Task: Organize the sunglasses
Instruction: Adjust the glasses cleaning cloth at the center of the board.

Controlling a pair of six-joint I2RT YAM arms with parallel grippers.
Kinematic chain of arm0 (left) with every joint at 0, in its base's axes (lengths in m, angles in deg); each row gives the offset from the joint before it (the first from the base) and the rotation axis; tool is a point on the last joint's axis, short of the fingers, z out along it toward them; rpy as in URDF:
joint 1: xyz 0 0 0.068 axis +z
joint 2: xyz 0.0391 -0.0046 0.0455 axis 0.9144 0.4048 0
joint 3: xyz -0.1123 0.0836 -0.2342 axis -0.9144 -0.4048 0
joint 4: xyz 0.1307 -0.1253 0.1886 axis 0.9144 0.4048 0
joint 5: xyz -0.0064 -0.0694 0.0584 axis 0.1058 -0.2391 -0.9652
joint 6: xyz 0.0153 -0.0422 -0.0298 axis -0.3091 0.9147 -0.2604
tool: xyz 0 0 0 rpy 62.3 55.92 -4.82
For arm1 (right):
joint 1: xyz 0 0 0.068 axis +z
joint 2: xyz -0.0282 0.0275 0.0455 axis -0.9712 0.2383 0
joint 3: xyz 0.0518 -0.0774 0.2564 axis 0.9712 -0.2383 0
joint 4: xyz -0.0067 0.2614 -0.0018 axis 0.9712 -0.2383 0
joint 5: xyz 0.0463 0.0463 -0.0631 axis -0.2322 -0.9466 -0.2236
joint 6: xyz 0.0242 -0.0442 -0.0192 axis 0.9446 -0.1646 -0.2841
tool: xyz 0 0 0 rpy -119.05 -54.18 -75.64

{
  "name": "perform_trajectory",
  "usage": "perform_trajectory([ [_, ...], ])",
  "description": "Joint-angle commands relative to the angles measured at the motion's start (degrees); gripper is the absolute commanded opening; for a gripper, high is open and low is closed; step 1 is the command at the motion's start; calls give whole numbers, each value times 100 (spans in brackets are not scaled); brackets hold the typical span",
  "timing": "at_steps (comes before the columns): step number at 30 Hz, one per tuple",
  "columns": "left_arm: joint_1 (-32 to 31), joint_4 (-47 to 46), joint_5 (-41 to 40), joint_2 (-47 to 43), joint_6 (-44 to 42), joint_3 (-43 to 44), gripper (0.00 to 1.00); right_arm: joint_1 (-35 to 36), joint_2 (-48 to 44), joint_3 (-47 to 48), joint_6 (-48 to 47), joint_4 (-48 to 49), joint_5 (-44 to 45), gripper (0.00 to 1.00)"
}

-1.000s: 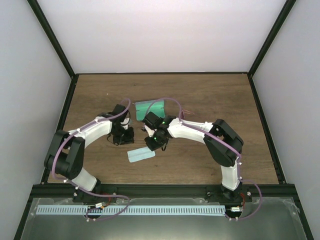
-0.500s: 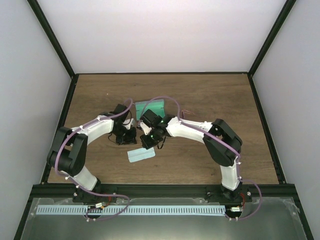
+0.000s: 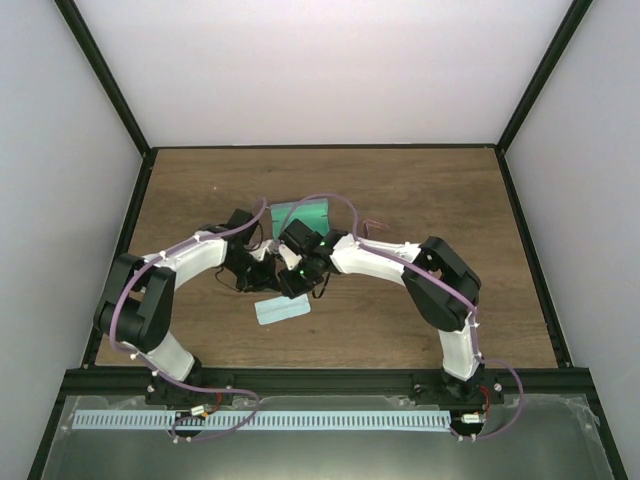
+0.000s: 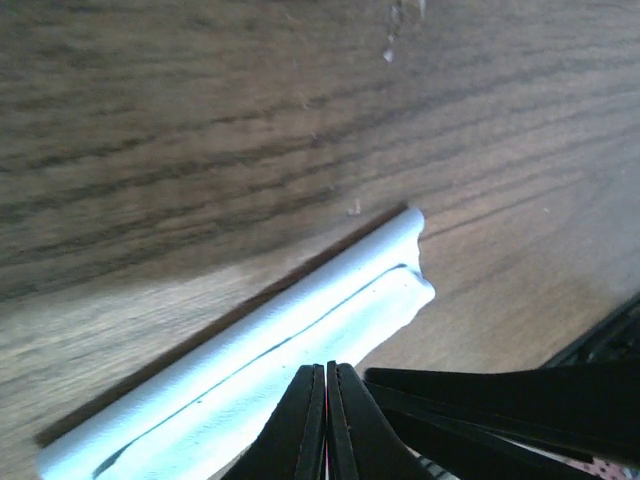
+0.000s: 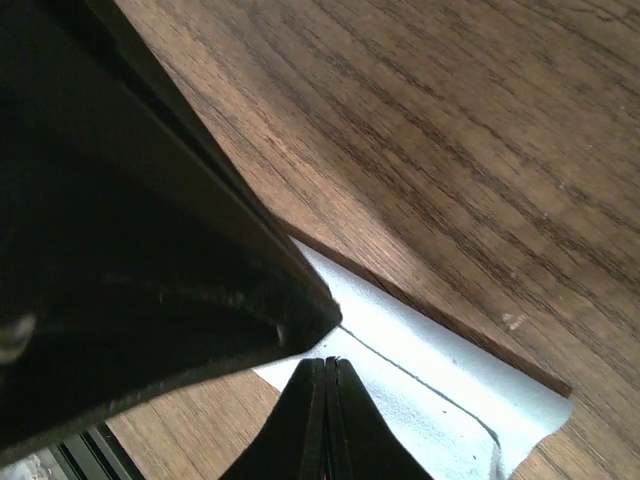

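Pale blue cloth [image 4: 250, 365] lies on your wooden worktop [image 4: 200, 120]; left claw [image 4: 327, 370] and right claw [image 5: 325, 365] both pinched shut over it.

Folded pale blue cloth [image 4: 300, 320] on wooden table [image 4: 200, 120], left pincer [image 4: 327, 368] closed tight over it

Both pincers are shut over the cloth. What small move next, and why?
Probably raise and open the right pincer: it and the left pincer are shut above the cloth, seemingly empty, while the sunglasses seem to lie beside the case.
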Motion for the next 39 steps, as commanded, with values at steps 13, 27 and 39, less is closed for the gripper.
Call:
perform_trajectory([
  [13, -35, -41, -383, 494, -149, -86, 4, 113, 245, 303, 46, 52, -153, 1],
  [27, -41, -45, -457, 630, -153, -148, 4, 143, 599, 358, -68, 64, -388, 1],
  [39, -43, -99, -505, 689, -65, -150, 4, 203, 432, 18, -161, 53, -453, 1],
])
